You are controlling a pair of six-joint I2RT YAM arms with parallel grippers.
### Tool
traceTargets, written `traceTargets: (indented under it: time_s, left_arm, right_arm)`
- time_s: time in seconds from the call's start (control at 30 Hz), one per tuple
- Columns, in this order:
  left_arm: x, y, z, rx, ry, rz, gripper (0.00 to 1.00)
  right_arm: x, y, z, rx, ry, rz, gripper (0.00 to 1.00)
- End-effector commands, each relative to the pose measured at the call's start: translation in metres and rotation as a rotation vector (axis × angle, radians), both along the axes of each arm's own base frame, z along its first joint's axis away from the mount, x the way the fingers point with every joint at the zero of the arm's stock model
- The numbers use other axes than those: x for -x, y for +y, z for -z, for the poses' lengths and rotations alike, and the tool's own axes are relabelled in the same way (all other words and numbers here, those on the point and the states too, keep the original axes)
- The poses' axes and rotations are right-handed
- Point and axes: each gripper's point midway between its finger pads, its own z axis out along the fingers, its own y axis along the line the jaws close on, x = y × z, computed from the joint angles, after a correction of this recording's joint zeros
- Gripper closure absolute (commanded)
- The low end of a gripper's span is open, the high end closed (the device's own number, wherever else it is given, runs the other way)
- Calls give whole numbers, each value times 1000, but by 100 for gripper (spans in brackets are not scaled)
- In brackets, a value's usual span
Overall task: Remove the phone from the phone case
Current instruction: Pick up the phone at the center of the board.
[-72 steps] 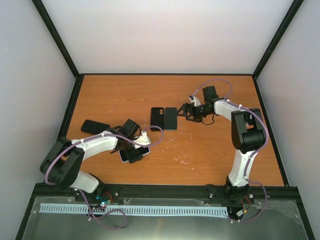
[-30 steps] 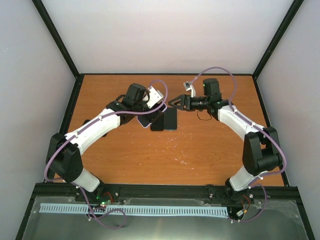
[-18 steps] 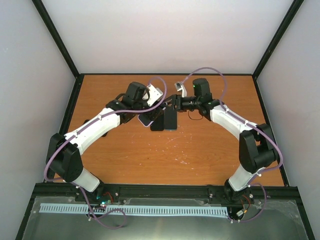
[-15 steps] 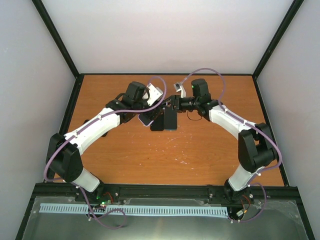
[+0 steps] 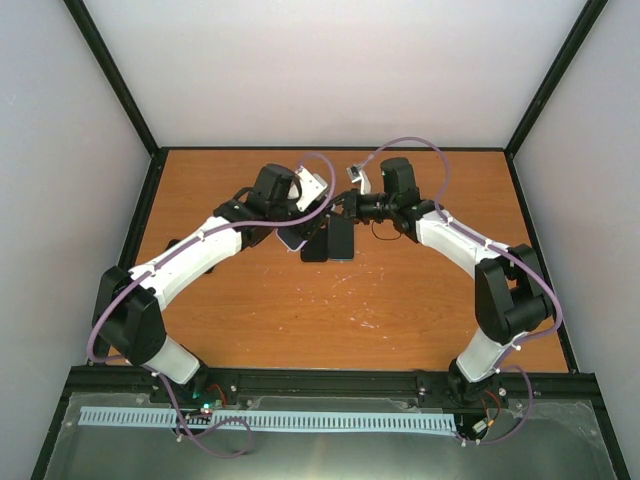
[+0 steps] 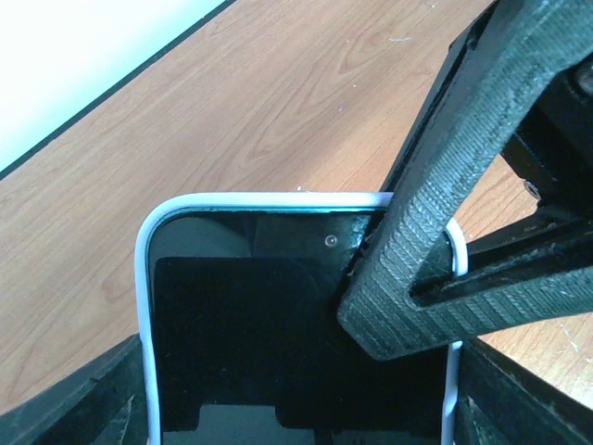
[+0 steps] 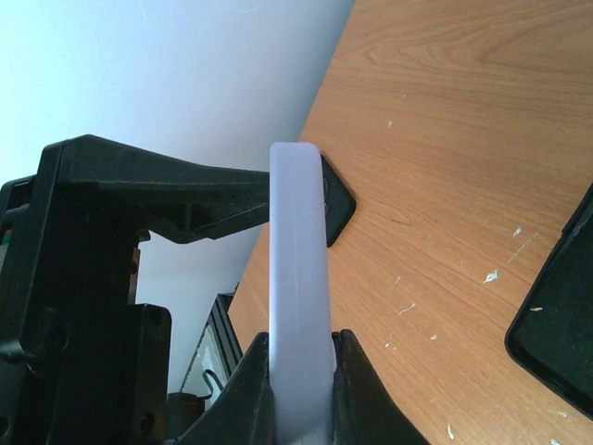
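Orange wood-grain table (image 5: 400, 310) under even light, plain white walls (image 5: 330, 70) on three sides, black frame posts (image 5: 110, 75) in the corners.

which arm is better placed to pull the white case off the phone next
Right. The right fingers pinch the edge of the white case at the top corner of the phone. The left fingers hold the phone by its sides, so that arm probably just steadies it.

Setting: robot lab test cell. Wooden table (image 5: 400, 300) boxed in by plain white walls (image 5: 330, 70), black frame posts (image 5: 112, 75); cable duct (image 5: 300, 421) along front.
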Motion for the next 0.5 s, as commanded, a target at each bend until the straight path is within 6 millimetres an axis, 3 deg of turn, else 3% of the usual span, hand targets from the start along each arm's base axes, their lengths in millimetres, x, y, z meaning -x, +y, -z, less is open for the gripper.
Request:
traceTargets:
  time_s: [0.0,0.17,0.47]
  left_arm:
    - [-8,-5,-44,59,-111,-12,34]
    - [3,0,-45,51,-109,29,1]
    - [33,16,-55,172,-3,165,0]
  right_arm:
    - [-3,2,-10,-14,-21,-9,97]
    - [-8,-12,-21,-38,-50,-8,97]
    - [-7,-44,-58,-122,-193,-59,97]
